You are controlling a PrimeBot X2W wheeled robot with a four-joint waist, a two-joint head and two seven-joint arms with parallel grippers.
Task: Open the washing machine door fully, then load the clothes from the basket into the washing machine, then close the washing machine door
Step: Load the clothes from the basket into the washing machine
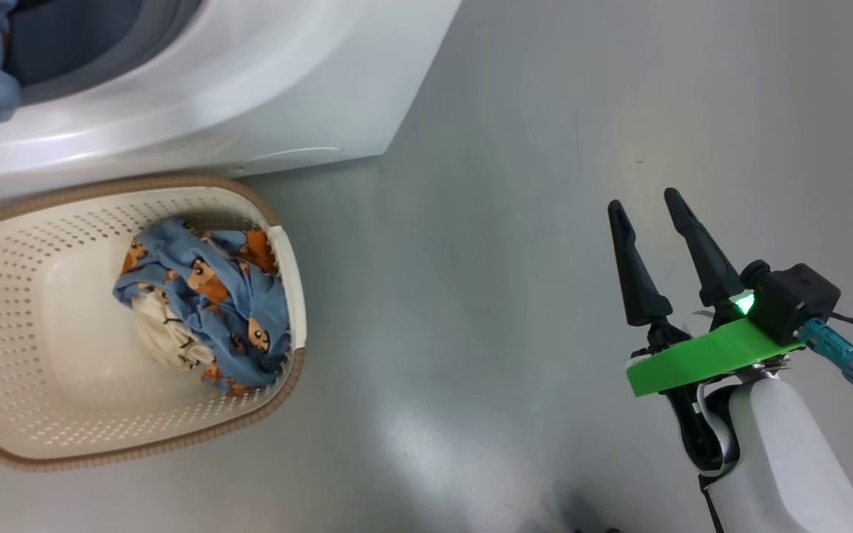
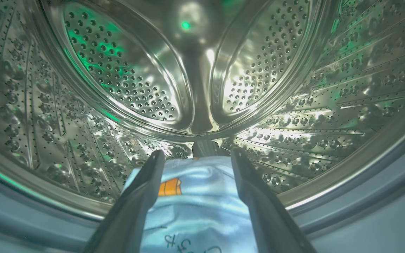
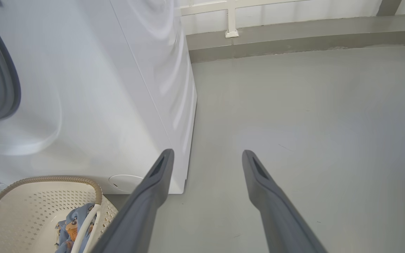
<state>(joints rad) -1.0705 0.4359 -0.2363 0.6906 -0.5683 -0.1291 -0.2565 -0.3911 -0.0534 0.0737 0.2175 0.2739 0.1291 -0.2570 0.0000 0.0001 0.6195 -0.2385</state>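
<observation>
Head view: clothes (image 1: 204,296) lie in the basket (image 1: 27,296) by the washing machine (image 1: 286,89) — cut off above; right gripper (image 1: 643,200) wide. Left wrist view: left gripper (image 2: 197,154) wide inside the drum (image 2: 118,70), a blue garment (image 2: 199,203) between its fingers (image 2: 135,203), bottom cut off. Right wrist view: basket half hidden.

Head view: looks steeply down from above onto basket (image 1: 27,266) and grey floor (image 1: 486,296), washing machine (image 1: 308,96) front at upper left.
Left wrist view: sits at the machine's mouth, faces deep into steel drum (image 2: 118,70), very near.
Right wrist view: faces forward and down along floor toward far wall (image 3: 294,10); shares basket and machine corner with head view.
</observation>
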